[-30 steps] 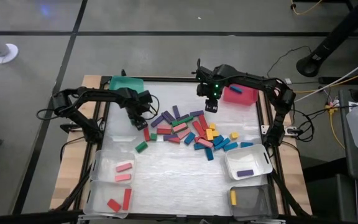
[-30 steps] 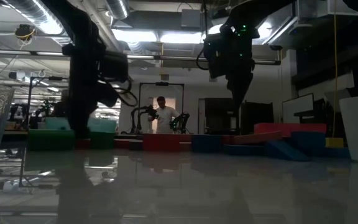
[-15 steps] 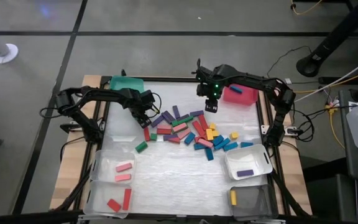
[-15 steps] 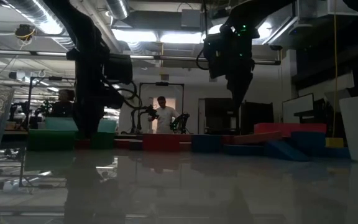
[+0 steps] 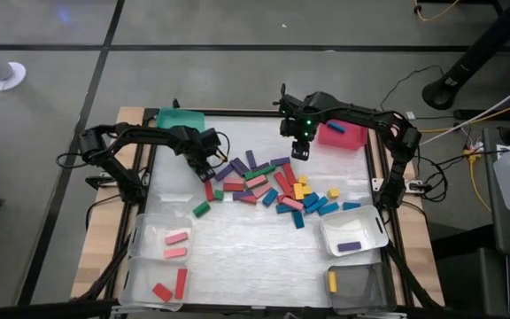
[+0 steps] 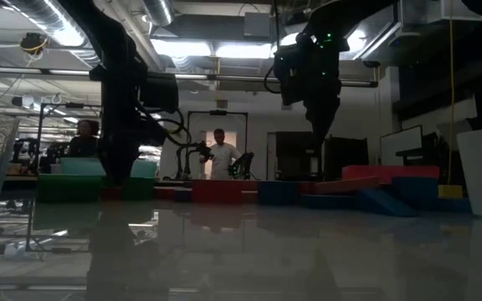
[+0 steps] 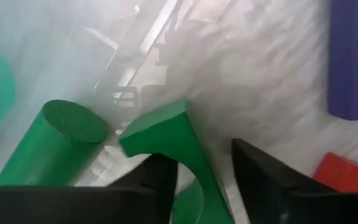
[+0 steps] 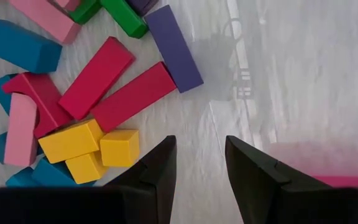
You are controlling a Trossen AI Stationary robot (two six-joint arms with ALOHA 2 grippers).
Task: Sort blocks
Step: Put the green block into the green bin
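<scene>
The blocks (image 5: 277, 188) lie in a mixed heap of red, pink, green, blue, purple and yellow at the table's middle. At the heap's left end my left gripper (image 5: 204, 170) points down, closing on a green block (image 7: 166, 134). The block stands on the table next to a green cylinder (image 7: 55, 146). My right gripper (image 5: 300, 151) hangs open above the table at the heap's far side, beside the red bin (image 5: 342, 136). Nothing is between its fingers (image 8: 157, 180). My left gripper has the green block's near end (image 7: 194, 180) between its two fingers, which come from above and point down. One finger (image 7: 160, 183) lies against one side of the block, and the other (image 7: 260, 180) stands close against the opposite side. The block's underside rests on the table.
A green bin (image 5: 180, 120) stands at the far left, and the red bin holds a blue block. Clear bins (image 5: 162, 266) at the near left hold pink and red blocks. A white bin (image 5: 352, 235) holds a purple block, a grey bin (image 5: 354, 285) a yellow one.
My left gripper has moved a little over the green blocks at the heap's left end, and partly closed. The blocks lie as before.
</scene>
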